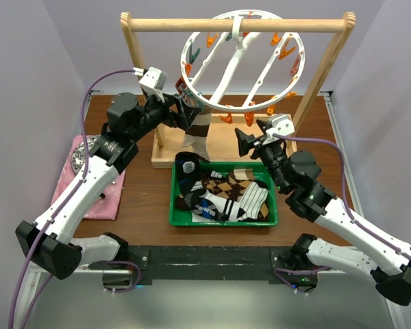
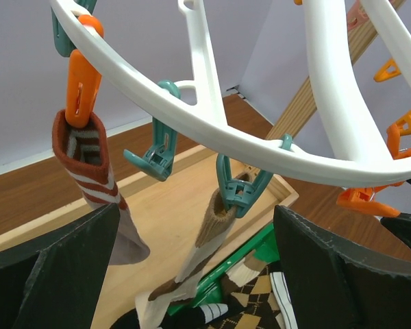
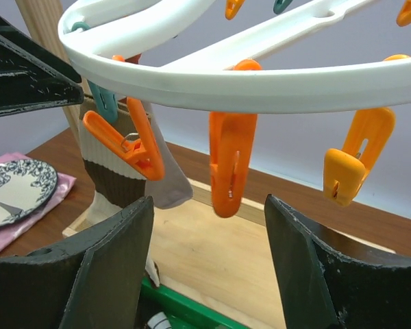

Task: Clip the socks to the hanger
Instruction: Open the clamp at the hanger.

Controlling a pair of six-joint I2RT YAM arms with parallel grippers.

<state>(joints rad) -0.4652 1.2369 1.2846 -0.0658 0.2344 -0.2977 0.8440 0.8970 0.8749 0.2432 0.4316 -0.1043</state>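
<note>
Left gripper (image 2: pixel 195 229) spread, empty, just under hanger (image 2: pixel 212 130) rim. Ahead, striped sock (image 2: pixel 89 168) hung from orange peg (image 2: pixel 82 86), beige sock (image 2: pixel 216 219) from teal peg (image 2: pixel 236 188). Right gripper (image 3: pixel 209 205) likewise spread, empty, below the rim. Other socks (image 1: pixel 226 195) lay in green tray (image 1: pixel 222 223), lower centre of top view.

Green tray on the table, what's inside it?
The green tray holds a heap of socks: brown argyle, black-and-white striped, black-white-blue. They overlap, hiding the tray floor and their exact count.

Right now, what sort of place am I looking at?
Probably a robotics lab bench staged for laundry: robot arms bolted to a walled-in table, a peg hanger on a wooden frame, a green tray of socks.
</note>
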